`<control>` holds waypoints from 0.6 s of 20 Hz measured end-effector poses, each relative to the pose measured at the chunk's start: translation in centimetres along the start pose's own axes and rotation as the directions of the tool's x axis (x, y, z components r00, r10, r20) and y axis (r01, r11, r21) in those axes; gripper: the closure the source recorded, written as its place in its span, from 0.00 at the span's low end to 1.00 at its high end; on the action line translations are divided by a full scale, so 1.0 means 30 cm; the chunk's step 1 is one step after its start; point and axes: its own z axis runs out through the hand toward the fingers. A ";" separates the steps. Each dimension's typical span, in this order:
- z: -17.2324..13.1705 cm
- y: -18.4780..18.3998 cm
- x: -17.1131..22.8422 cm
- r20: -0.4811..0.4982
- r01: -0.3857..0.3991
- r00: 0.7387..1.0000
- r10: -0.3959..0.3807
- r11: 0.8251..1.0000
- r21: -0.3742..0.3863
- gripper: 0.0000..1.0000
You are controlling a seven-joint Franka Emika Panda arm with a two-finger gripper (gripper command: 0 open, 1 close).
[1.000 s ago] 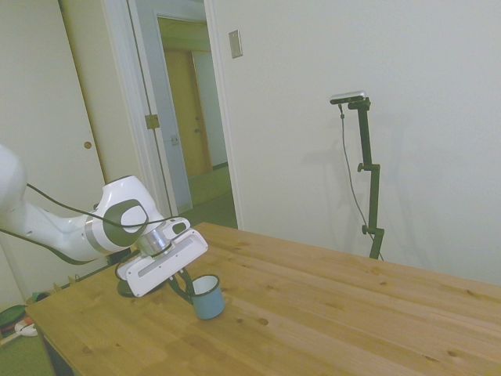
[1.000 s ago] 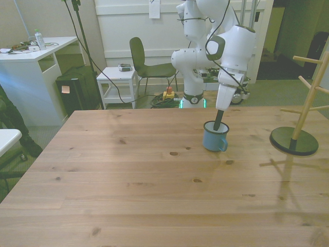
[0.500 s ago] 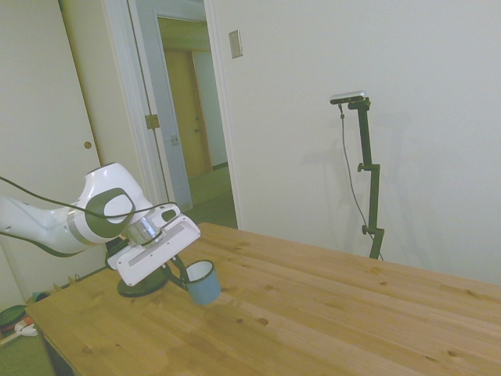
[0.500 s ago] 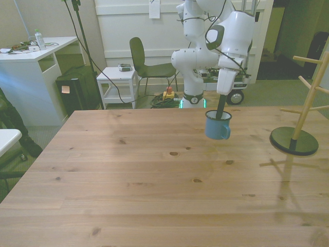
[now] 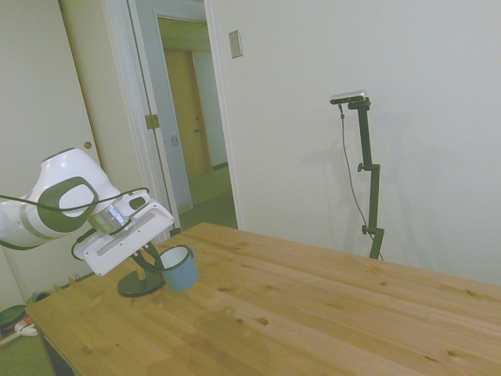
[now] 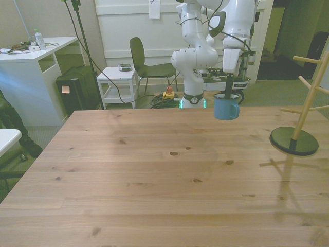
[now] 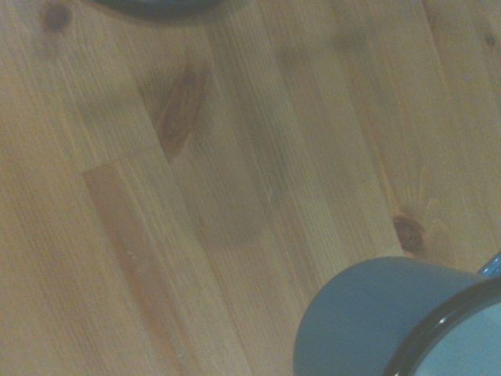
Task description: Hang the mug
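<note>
The light-blue mug [image 6: 226, 108] hangs in the air above the table's far side, nearly upright in the front view, with its handle toward the front view's right. My gripper [image 6: 227, 93] is shut on its rim, one finger inside and one outside. In the side view the mug [image 5: 179, 269] tilts a little under the gripper [image 5: 161, 262]. Up close, the wrist view catches the mug's wall and dark rim [image 7: 376, 321] over the wood.
A wooden mug tree [image 6: 307, 87] on a dark round base [image 6: 293, 141] stands at the front view's right edge of the table [image 6: 154, 175]. Its base [image 5: 141, 283] lies just behind the gripper in the side view. Behind the table are a chair [image 6: 146, 64] and a white desk [image 6: 36, 67].
The gripper has lifted the mug off the table and carried it up and toward the front view's right, nearer the mug tree.
</note>
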 end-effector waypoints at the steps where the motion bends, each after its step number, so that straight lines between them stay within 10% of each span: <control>1: -0.020 -0.006 -0.006 -0.008 0.000 1.000 0.000 1.000 0.001 1.00; 12: -0.134 -0.079 -0.052 -0.066 -0.009 0.998 0.011 0.999 0.034 1.00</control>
